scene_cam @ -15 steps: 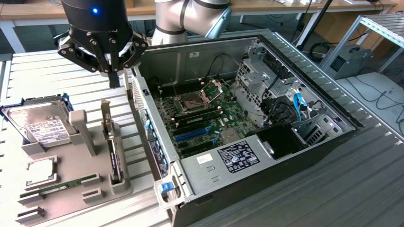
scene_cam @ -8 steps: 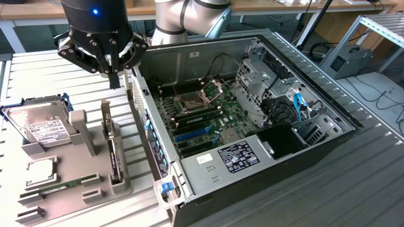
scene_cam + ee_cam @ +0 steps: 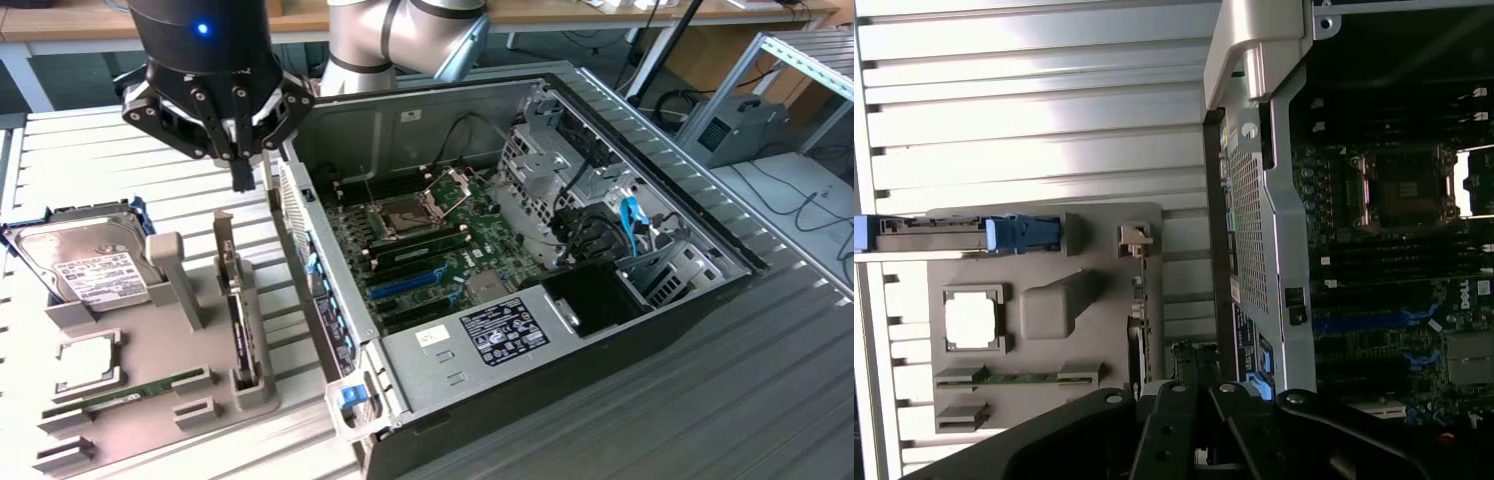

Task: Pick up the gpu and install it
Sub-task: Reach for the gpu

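**Exterior view.** The gripper (image 3: 242, 182) is shown suspended over the ribbed tabletop (image 3: 94, 170), just beside the outer wall of the open computer case (image 3: 441, 350). Its fingers (image 3: 242, 168) are clenched to a single point, and nothing is grasped between them. The gpu (image 3: 236, 300) is stood on its long edge in a slot of the grey holder (image 3: 147, 335), on the side nearest the case. Its pale bracket end (image 3: 224, 240) is turned towards the gripper. The gripper is placed above and a little beyond that end, apart from the card. On the same holder, towards the exterior view's left, are carried a hard drive (image 3: 87, 265) with a white label, a square processor (image 3: 87, 358) and a green memory stick (image 3: 134, 390). Inside the case the motherboard (image 3: 427, 250) is exposed, with its processor socket (image 3: 404, 215) and blue expansion slots (image 3: 407, 285) visible.

**Wrist view.** The gpu (image 3: 1138, 340) is seen edge-on as a thin dark strip at the holder's (image 3: 1044, 250) margin, near the perforated case wall (image 3: 1249, 220).
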You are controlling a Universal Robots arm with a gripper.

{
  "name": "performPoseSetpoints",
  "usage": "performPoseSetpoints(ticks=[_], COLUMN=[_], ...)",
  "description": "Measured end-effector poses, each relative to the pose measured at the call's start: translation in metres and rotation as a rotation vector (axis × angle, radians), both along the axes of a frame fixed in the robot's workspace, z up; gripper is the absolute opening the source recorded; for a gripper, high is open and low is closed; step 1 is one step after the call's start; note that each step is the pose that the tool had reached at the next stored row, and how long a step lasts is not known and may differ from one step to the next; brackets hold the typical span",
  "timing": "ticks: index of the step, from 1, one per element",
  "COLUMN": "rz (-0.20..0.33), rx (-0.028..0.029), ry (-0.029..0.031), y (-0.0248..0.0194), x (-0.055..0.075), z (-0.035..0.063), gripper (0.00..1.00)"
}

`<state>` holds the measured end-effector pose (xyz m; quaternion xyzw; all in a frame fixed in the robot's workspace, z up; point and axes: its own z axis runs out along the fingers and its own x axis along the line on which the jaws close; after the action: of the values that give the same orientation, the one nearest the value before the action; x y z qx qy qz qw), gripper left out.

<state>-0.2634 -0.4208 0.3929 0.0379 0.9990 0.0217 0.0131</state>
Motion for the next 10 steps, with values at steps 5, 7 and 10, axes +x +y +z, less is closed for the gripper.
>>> performPoseSetpoints(ticks=[5,7,10], rz=[0.000,0.000,0.000], rx=[0.0000,-0.0001,0.0000], ry=[0.0000,0.0001,0.0001], y=[-0.0021,-0.0028,-0.0039], x=[0.0000,0.0000,0.0000], z=[0.0000,0.0000,0.0000], gripper=[0.11,0.11,0.11])
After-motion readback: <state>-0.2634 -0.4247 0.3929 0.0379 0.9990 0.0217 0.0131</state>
